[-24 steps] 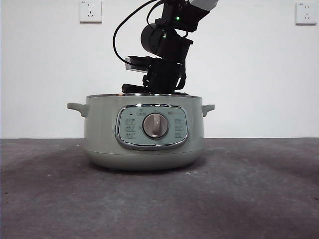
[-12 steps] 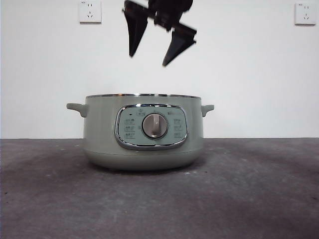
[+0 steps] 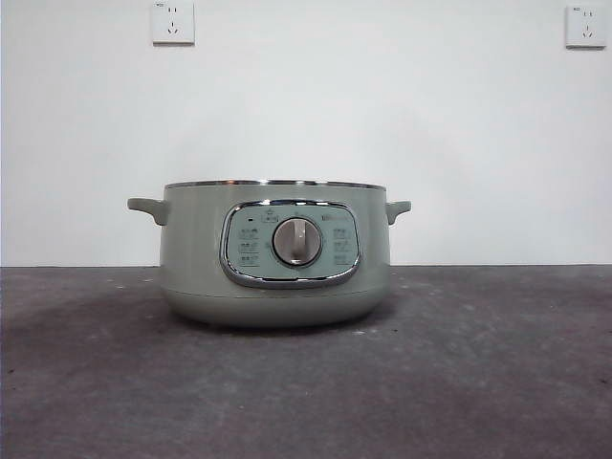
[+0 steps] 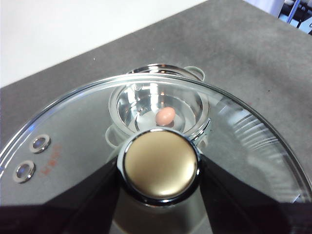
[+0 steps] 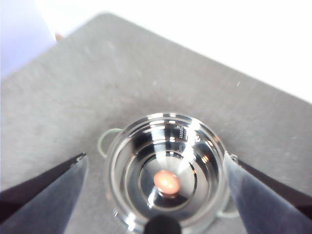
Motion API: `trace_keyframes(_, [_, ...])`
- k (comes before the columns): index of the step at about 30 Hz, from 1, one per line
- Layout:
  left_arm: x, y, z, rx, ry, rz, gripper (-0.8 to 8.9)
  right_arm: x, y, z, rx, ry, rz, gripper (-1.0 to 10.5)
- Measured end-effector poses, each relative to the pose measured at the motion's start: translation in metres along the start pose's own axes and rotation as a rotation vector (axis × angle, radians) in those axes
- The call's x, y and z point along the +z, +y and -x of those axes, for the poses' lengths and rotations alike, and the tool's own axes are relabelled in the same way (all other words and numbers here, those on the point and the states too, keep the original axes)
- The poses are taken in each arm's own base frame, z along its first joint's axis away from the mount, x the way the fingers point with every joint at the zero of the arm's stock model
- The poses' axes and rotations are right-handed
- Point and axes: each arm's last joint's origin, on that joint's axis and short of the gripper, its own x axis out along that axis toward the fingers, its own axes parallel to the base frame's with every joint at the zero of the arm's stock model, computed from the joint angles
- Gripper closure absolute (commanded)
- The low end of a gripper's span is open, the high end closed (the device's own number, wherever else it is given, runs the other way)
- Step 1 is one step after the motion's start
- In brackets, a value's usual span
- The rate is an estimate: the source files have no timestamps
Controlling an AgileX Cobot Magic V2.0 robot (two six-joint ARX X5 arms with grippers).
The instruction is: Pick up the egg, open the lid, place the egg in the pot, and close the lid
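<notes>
Small brown-orange egg [image 5: 166,182] lay in squat sage-green pot [image 3: 275,253], uncovered | left gripper [image 4: 161,168] clamped knob of clear glass lid [image 4: 73,131] above pot | right gripper [image 5: 156,195] spread wide, empty | dark grey table [image 3: 478,382], white wall, two sockets [image 3: 173,21].

No wording can be made out: small red lettering on the lid [image 4: 53,161], left of frame, and icons on the pot [image 3: 275,254] control panel stay too small to read.
</notes>
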Motion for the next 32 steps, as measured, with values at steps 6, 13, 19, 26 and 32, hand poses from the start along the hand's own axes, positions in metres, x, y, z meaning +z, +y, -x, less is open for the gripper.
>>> trace_keyframes(6, [0.019, 0.008, -0.037, -0.073, -0.007, -0.012, 8.2, -0.031, 0.01, 0.074, 0.003, -0.009, 0.003, 4.8])
trace_keyframes(13, [0.036, 0.012, -0.088, -0.136, 0.02, -0.042, 8.2, -0.087, 0.016, 0.126, -0.016, 0.023, 0.0, 4.8])
trace_keyframes(19, [0.049, 0.009, -0.129, -0.177, -0.002, -0.075, 8.2, -0.136, 0.021, 0.157, -0.056, 0.029, -0.022, 4.8])
trace_keyframes(26, [0.054, 0.008, -0.179, -0.208, 0.032, -0.084, 8.19, -0.188, 0.024, 0.187, -0.098, -0.009, -0.083, 4.8])
trace_keyframes(32, [0.053, 0.008, -0.226, -0.211, 0.059, -0.088, 8.19, -0.222, 0.028, 0.216, -0.11, -0.097, -0.135, 4.8])
